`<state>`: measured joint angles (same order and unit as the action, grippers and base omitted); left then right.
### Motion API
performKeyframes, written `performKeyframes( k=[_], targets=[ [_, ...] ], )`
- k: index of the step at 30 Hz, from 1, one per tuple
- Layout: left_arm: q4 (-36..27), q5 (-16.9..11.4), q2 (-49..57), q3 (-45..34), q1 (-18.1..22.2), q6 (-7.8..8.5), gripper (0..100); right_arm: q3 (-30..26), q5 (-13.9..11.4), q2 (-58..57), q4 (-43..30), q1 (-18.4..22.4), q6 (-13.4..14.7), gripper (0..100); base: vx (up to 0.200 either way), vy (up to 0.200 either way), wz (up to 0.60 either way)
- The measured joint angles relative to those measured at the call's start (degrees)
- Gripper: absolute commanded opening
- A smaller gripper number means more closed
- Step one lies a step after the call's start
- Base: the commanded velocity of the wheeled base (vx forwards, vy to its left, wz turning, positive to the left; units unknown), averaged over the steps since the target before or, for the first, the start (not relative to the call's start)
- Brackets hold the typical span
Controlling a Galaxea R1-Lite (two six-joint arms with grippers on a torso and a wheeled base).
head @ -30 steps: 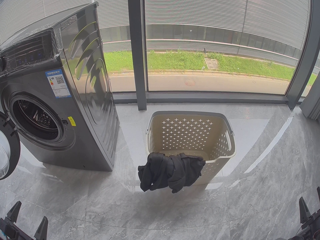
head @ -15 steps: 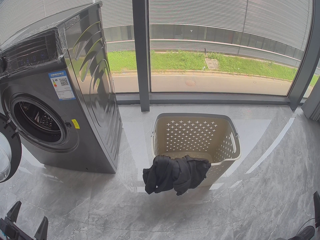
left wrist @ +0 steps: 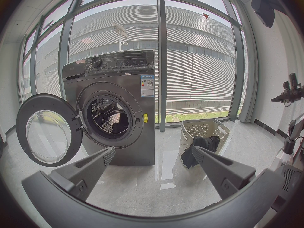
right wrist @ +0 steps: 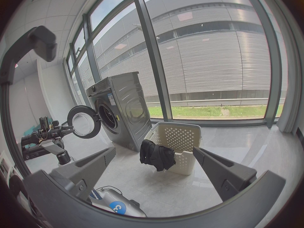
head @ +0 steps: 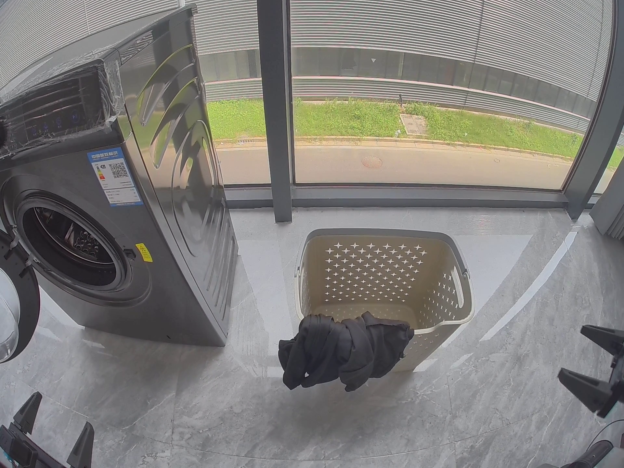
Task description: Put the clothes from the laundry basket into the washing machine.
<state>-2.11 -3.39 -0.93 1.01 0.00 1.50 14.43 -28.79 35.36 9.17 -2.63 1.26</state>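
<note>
We log bright daylight through the window wall (head: 422, 66); it throws pale glare bands on the glossy floor (head: 528, 284) and soft shadows. Both wrist views bow at the edges, corners dark.

1. Glossy grey marble floor (head: 260, 411), streaked with pale reflections.
2. Tall window (head: 520, 99) at the back, split by a dark post (head: 273, 99).
3. Outside: road (head: 455, 164), then grass strip (head: 351, 117), then ribbed grey building (head: 422, 8).
4. Round manhole cover (head: 371, 162) on the road.
</note>
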Motion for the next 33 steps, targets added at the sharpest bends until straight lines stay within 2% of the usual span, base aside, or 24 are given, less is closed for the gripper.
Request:
performKeyframes(
  k=[4, 7, 9, 17, 20, 27, 33],
  targets=[
    [0.0, 0.0, 0.0, 0.0, 0.0, -0.13, 100, 0.0, -0.8, 11.3, 7.1, -1.3, 0.2, 100, 0.000, 0.000, 0.00],
    [0.0, 0.0, 0.0, 0.0, 0.0, -0.16, 100, 0.2, -0.1, 19.8, 12.4, -3.1, 0.4, 100, 0.000, 0.000, 0.00],
    [0.0, 0.0, 0.0, 0.0, 0.0, -0.16, 100, 0.6, 1.7, 24.6, 15.3, -4.7, 0.8, 100, 0.000, 0.000, 0.00],
    [0.0, 0.0, 0.0, 0.0, 0.0, -0.28, 100, 2.6, 12.9, 44.4, 31.4, -13.6, 5.0, 100, 0.000, 0.000, 0.00],
    [0.0, 0.0, 0.0, 0.0, 0.0, -0.30, 100, 3.1, 16.0, 50.7, 36.0, -15.4, 5.7, 100, 0.000, 0.000, 0.00],
    [0.0, 0.0, 0.0, 0.0, 0.0, -0.22, 100, 4.4, 21.6, 62.3, 44.7, -17.2, 6.5, 100, 0.000, 0.000, 0.00],
    [0.0, 0.0, 0.0, 0.0, 0.0, 0.02, 100, 6.3, 22.4, 68.8, 46.1, -17.5, 6.7, 100, 0.000, 0.000, 0.00]
  ],
)
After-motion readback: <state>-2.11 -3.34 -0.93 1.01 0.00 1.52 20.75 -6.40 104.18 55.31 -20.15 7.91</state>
